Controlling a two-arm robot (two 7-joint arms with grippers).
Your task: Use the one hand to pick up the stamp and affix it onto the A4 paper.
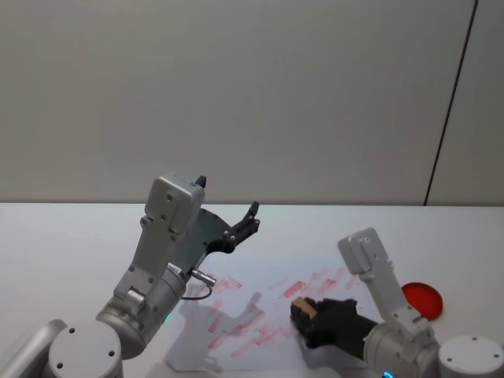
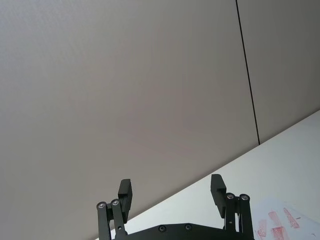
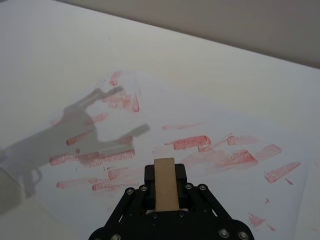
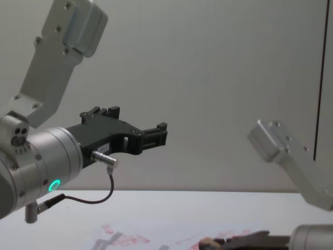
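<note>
The tan wooden stamp [image 3: 165, 183] sits between the black fingers of my right gripper [image 3: 165, 176], which is shut on it. In the head view this gripper [image 1: 303, 315] holds the stamp [image 1: 301, 306] low over the near right part of the A4 paper [image 1: 260, 311]. The paper [image 3: 165, 135] is white and covered with smeared red imprints. My left gripper [image 1: 250, 216] hangs raised above the paper's left side, open and empty, its fingers [image 2: 216, 192] pointing toward the wall. From the chest view the left gripper [image 4: 158, 136] is high over the table.
A flat round red ink pad [image 1: 422, 299] lies on the white table [image 1: 63, 236] to the right of the paper. The left arm's shadow [image 3: 85, 125] falls across the sheet. A grey wall stands behind the table.
</note>
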